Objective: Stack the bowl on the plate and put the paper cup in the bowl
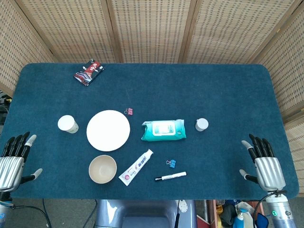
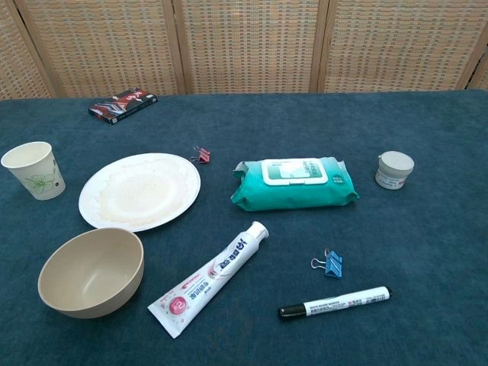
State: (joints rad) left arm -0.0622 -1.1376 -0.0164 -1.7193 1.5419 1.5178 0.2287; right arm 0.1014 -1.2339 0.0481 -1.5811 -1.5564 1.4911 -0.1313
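Observation:
A white plate [image 1: 108,130] [image 2: 140,191] lies left of centre on the blue table. In front of it stands a beige bowl [image 1: 102,169] [image 2: 91,271], upright and empty. A white paper cup [image 1: 68,124] [image 2: 33,171] stands upright to the plate's left. My left hand [image 1: 14,159] hovers above the table's near left edge, fingers apart, holding nothing, well left of the bowl. At the near right edge my right hand [image 1: 264,161] is also spread and holds nothing. Neither hand shows in the chest view.
A toothpaste tube [image 1: 136,166] [image 2: 209,278] lies right of the bowl. Further right are a black marker [image 1: 170,176], a blue binder clip [image 1: 171,164], a green wipes pack [image 1: 163,129] and a small jar [image 1: 202,124]. A pink clip [image 1: 128,111] lies behind the plate, a dark packet [image 1: 89,72] far back.

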